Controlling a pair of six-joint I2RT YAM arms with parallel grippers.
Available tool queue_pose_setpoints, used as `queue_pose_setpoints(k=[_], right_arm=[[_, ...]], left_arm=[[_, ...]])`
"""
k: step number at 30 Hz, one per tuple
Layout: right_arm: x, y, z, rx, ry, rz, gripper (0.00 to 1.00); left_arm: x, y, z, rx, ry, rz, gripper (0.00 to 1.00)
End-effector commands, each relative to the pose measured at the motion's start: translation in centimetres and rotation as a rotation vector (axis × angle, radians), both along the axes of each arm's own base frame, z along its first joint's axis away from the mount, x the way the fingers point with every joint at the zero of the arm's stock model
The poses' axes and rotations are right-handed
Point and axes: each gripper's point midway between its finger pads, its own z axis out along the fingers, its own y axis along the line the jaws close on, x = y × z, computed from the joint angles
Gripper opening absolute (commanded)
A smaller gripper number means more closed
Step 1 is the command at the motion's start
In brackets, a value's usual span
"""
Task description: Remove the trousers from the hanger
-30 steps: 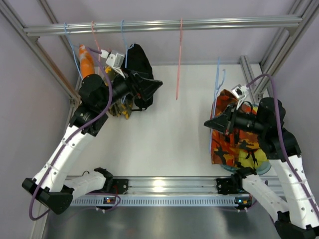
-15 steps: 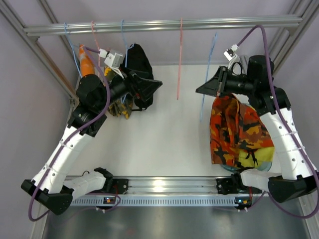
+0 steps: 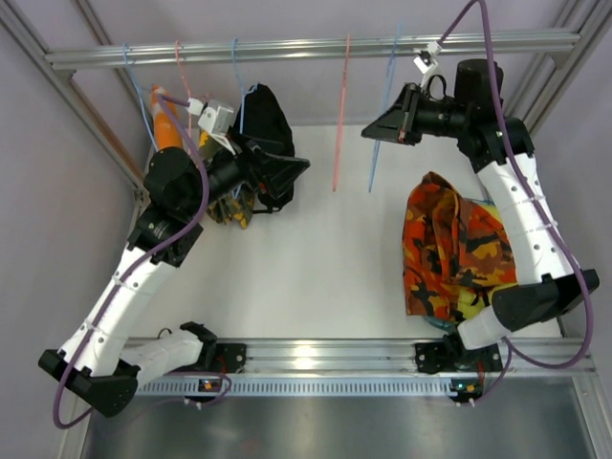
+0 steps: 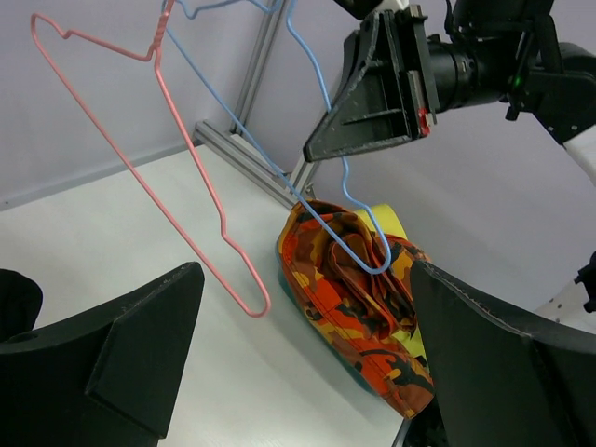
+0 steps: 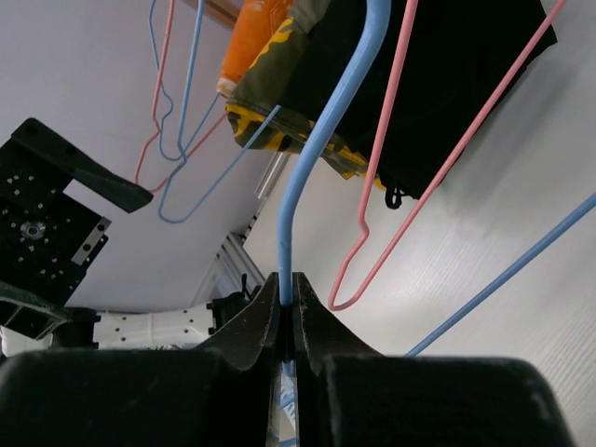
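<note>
The orange camouflage trousers [image 3: 454,249] lie in a heap on a teal bin at the right, apart from any hanger; they also show in the left wrist view [image 4: 372,307]. My right gripper [image 3: 368,132] is shut on a bare blue hanger [image 3: 376,167], held high near the rail [image 3: 287,48]. In the right wrist view the jaws [image 5: 287,289] pinch the blue wire [image 5: 326,130]. My left gripper [image 3: 304,167] is open and empty beside a black garment [image 3: 268,110]; its fingers [image 4: 102,363] stand wide apart.
An empty pink hanger [image 3: 339,124] hangs from the rail mid-table, just left of the blue one. At the left lie the black garment, an orange item [image 3: 164,120] and a yellow camouflage piece [image 3: 229,206], with more bare hangers on the rail.
My right arm has lifted the blue hanger up and back toward the rail, clear of the trousers, which stayed on the bin. The left arm has barely moved.
</note>
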Motion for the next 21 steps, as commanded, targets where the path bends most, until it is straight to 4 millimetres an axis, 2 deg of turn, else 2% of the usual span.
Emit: queue_pose_setpoints(k=[1,5,11,17,21], right_arm=[[0.3,0.5,2.2,0.004,-0.067,0.019,0.00],[1.5,1.1,0.3,-0.016,-0.016,0.039,0.00],[1.9,1.9,-2.9,-0.033,0.066,0.068,0.00],[2.7,3.4,-3.7,-0.028,0.074,0.109,0.00],[3.2,3.9,-2.2,-0.015,0.033,0.121,0.00]], left_arm=[[-1.0,0.5,1.2,-0.026,-0.051,-0.006,0.98],[-1.0,0.6,0.9,-0.022,-0.048,0.000,0.98],[-1.1,0.7,0.6,-0.021,-0.044,0.005,0.98],[-1.1,0.9,0.1,-0.023,-0.038,0.013,0.98],[-1.3,1.0,0.1,-0.022,-0.042,0.015,0.98]])
